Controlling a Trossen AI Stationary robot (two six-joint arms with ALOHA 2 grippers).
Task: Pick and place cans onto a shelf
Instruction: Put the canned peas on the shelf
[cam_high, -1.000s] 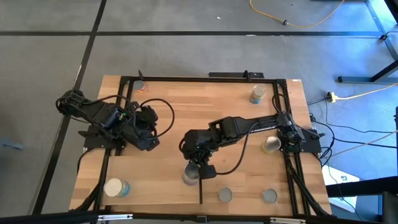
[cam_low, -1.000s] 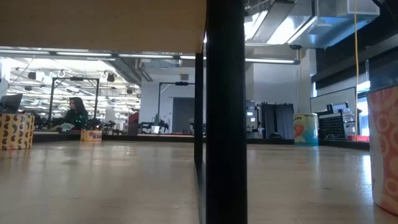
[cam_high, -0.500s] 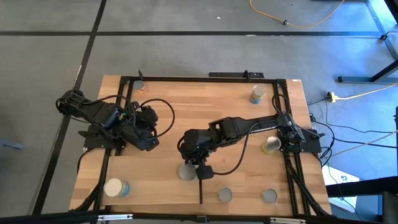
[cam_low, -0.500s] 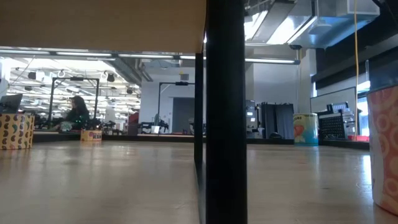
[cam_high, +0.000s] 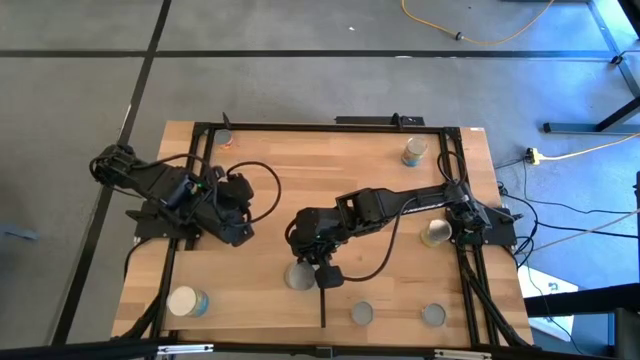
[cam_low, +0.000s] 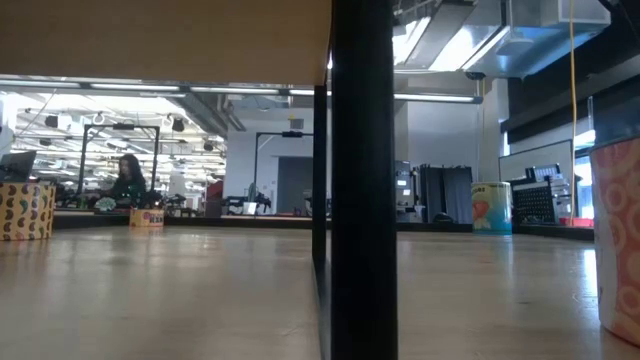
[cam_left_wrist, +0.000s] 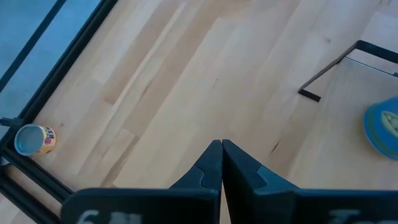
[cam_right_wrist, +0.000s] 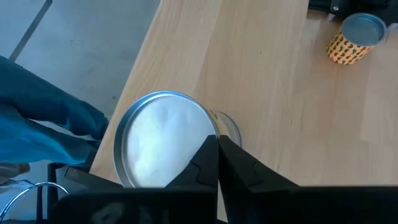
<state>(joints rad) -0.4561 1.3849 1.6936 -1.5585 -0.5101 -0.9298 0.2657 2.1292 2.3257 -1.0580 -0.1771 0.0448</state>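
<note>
Cans (cam_high: 300, 276) first: the grey-topped one sits on the shelf (cam_high: 300, 170) at about 6 o'clock from the middle, right under the right gripper (cam_high: 318, 268). Its fingers are pressed together and aren't around anything. In the right wrist view the tips sit just over the edge of the lid (cam_right_wrist: 163, 138), so the can isn't held.

What could go wrong? If the arm drops or swings with the fingers shut like that, I'd guess it clips the rim and tips the can or shoves it sideways. It stands close to the thin black strip (cam_high: 322, 306) edging the shelf (cam_high: 400, 300), so a shove could push it against that strip or roll it away. The fingers would need to spread before coming down around it.

Two more grey-topped cans (cam_high: 362, 314) sit on the tabletop at roughly 5 o'clock, so a wide swing over there could bump them too.

The left gripper (cam_left_wrist: 221, 163) is parked at around 9 o'clock, fingers closed on nothing. A white-topped can (cam_high: 187, 300) down at 7 o'clock is well apart from it.
</note>
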